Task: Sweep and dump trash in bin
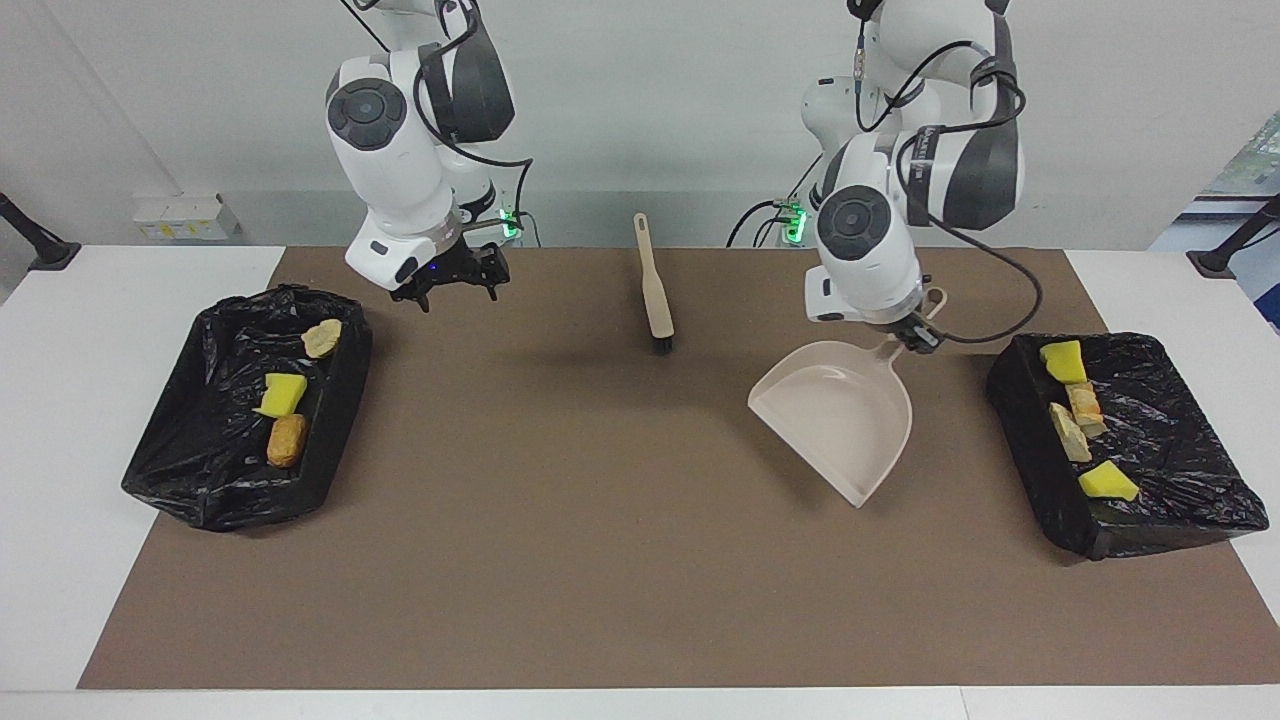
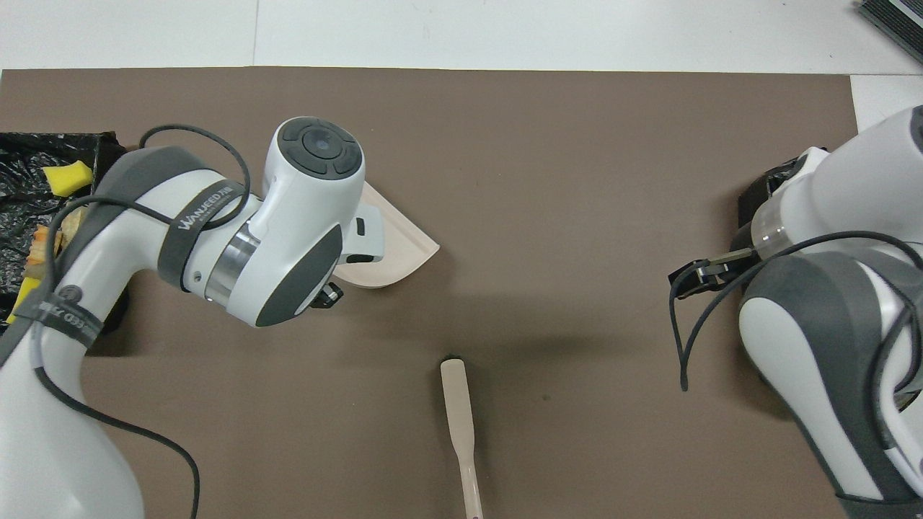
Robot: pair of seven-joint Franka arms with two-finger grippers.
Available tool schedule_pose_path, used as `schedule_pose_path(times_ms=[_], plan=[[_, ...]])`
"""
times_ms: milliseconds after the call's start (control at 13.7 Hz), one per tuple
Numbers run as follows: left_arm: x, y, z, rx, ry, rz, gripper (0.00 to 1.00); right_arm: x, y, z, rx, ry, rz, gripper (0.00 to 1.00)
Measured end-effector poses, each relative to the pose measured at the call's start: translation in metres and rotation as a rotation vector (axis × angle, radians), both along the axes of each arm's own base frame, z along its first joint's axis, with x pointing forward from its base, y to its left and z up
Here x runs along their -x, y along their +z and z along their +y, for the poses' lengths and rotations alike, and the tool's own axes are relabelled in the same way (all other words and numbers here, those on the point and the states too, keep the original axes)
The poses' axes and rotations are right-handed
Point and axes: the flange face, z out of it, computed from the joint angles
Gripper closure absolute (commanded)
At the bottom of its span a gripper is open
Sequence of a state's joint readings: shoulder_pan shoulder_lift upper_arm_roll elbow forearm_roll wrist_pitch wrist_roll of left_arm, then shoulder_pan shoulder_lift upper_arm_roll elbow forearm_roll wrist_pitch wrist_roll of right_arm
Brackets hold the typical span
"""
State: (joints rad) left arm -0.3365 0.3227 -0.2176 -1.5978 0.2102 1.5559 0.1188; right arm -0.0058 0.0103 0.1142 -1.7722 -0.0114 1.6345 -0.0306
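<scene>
The brown mat [image 1: 600,560] is bare of scraps: all the trash sits in the two black-lined bins, three pieces in the bin [image 1: 240,420] at the right arm's end and four pieces in the bin [image 1: 1130,450] at the left arm's end, among them a yellow sponge piece [image 1: 1063,361] and a tan chunk [image 1: 1068,432]. By that, the sweeping looks done and the step in hand is putting the tools down. The left gripper [image 1: 915,335] is clamped on the handle of the beige dustpan [image 1: 835,415], which hangs tilted over the mat between the brush [image 1: 655,295] and the nearer bin, its mouth low. To set it down well, the left arm should level the pan, lower it until the base rests flat on the mat, well apart from the bin wall and the brush, and only then let go. The right gripper [image 1: 450,285] hangs with its fingers spread and nothing in them over the mat beside its bin; it should wait clear
</scene>
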Motion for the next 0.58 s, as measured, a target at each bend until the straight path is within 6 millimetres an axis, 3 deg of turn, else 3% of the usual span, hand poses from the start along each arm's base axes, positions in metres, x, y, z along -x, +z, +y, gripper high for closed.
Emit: schedule_pose_path(times_ms=[291, 364, 583], plan=[[0.009, 0.000, -0.046, 0.117, 0.211, -0.072, 1.00, -0.010, 0.034, -0.088, 0.000, -0.141, -0.072, 0.00], [0.013, 0.001, -0.058, 0.127, 0.252, -0.088, 1.00, -0.010, 0.046, -0.102, 0.000, -0.162, -0.089, 0.00], [0.020, -0.004, -0.089, 0.146, 0.313, -0.114, 1.00, -0.001, 0.086, -0.105, -0.001, -0.170, -0.077, 0.00]])
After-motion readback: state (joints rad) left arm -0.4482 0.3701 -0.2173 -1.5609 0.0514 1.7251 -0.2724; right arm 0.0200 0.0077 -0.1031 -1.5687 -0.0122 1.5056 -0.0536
